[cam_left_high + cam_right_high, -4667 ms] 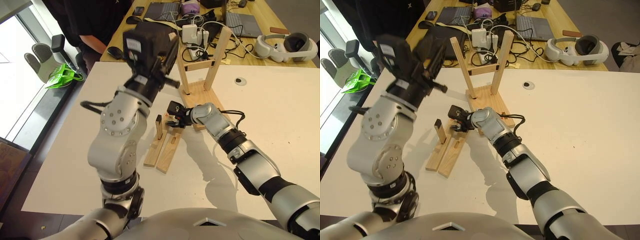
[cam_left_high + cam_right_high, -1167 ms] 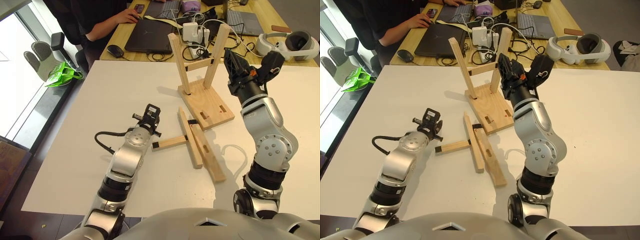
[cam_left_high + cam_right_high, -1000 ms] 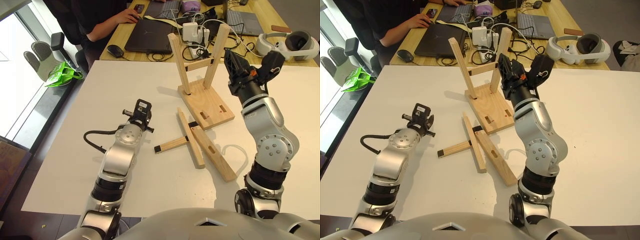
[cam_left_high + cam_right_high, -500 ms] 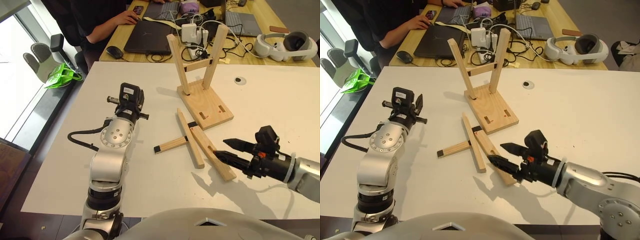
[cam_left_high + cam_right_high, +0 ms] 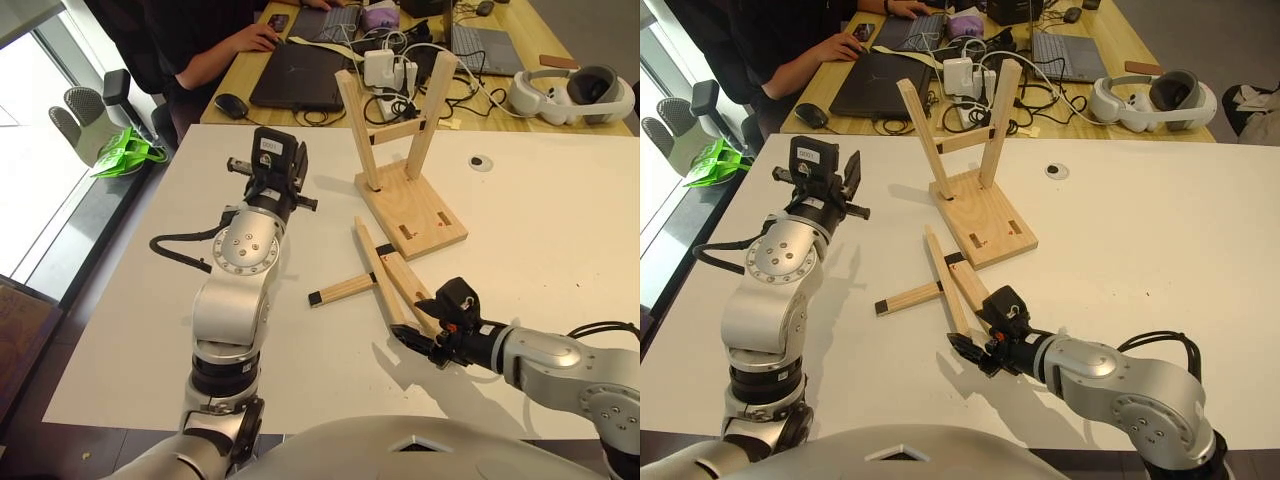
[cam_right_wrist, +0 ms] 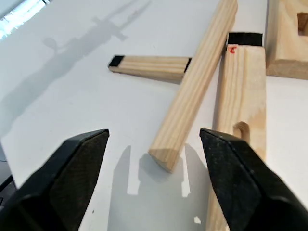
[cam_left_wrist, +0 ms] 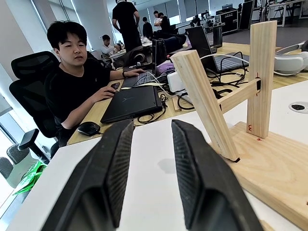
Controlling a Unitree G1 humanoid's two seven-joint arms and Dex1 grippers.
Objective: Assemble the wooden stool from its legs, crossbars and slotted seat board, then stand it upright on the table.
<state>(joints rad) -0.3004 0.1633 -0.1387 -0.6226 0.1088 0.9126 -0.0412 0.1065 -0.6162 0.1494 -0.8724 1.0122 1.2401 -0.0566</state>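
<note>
Head pair high, facing down on one shared table point(image 5: 560, 200); wrist cameras close and low (right over loose legs point(image 6: 195, 91))

Seat board point(image 5: 418, 212): pale wood, lies flat on table point(image 5: 540, 220). 2 empty slots along its near edge.
Fitted legs point(image 5: 357, 130), 2 pcs: stand up from far edge of board, leaning slightly, joined by upper crossbar point(image 5: 398, 128).
Loose legs point(image 5: 380, 280), 2 pcs: flat, angled in a V, just beside board's near edge. Right one slotted, black-marked end toward board.
Crossbar: flat, one end fitted into left loose leg, black-tipped free end pointing left.
</note>
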